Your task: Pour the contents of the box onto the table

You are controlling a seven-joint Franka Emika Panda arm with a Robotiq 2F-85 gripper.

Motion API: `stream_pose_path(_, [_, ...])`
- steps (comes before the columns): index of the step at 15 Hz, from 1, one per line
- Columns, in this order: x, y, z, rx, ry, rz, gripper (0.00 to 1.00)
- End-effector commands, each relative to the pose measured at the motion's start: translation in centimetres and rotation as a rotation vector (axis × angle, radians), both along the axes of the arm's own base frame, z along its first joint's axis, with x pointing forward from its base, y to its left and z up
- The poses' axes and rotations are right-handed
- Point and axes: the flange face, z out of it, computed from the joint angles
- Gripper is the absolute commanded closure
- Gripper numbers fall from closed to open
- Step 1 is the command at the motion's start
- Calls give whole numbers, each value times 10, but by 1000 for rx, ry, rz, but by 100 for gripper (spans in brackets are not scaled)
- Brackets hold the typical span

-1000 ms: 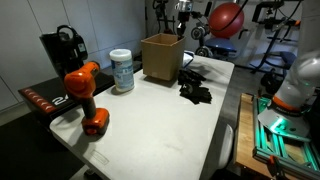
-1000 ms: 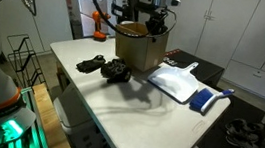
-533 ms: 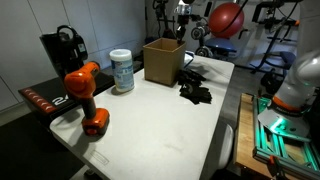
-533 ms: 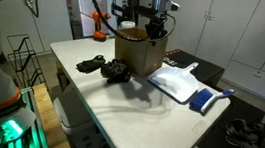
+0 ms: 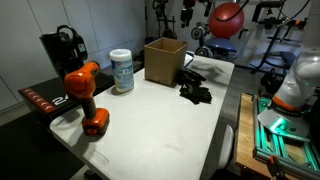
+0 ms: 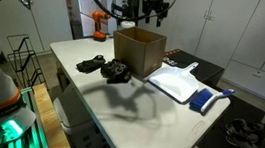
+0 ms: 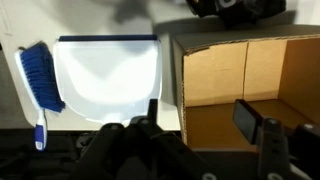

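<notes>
The brown cardboard box (image 5: 163,60) stands upright with its top open at the far end of the white table (image 5: 160,130); it also shows in the other exterior view (image 6: 138,53). My gripper (image 6: 149,3) hangs above the box, clear of its rim, and appears high up here too (image 5: 185,12). In the wrist view the gripper (image 7: 198,115) is open, its fingers (image 7: 246,118) spread over the box's (image 7: 245,80) near wall with nothing held. The part of the box's inside that shows is bare cardboard.
A heap of black items (image 5: 195,92) lies beside the box. A white dustpan (image 6: 177,84) with a blue brush (image 6: 206,101) lies on its other side. An orange drill (image 5: 85,95) and a white canister (image 5: 121,70) occupy one table edge, with a black machine behind it, off the table.
The gripper was shut on the box's rim a second ago. It has opened, let go and risen above the box, which stays upright in place.
</notes>
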Motion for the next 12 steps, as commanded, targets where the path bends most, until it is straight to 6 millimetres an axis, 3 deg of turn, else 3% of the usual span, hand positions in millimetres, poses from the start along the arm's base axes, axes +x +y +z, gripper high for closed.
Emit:
stream_pose_path(1, [-52,26,73,4,77,-11,0])
stream_pose_path(4, [-86,41,124,34,97,-14,0])
stream_pose_path(6, [-104,47,146,34,116,-40,0])
stream_pose_path(10, [-129,56,169,55,172,-70,0])
stream_pose_path(12, [-128,52,167,47,154,-51,0])
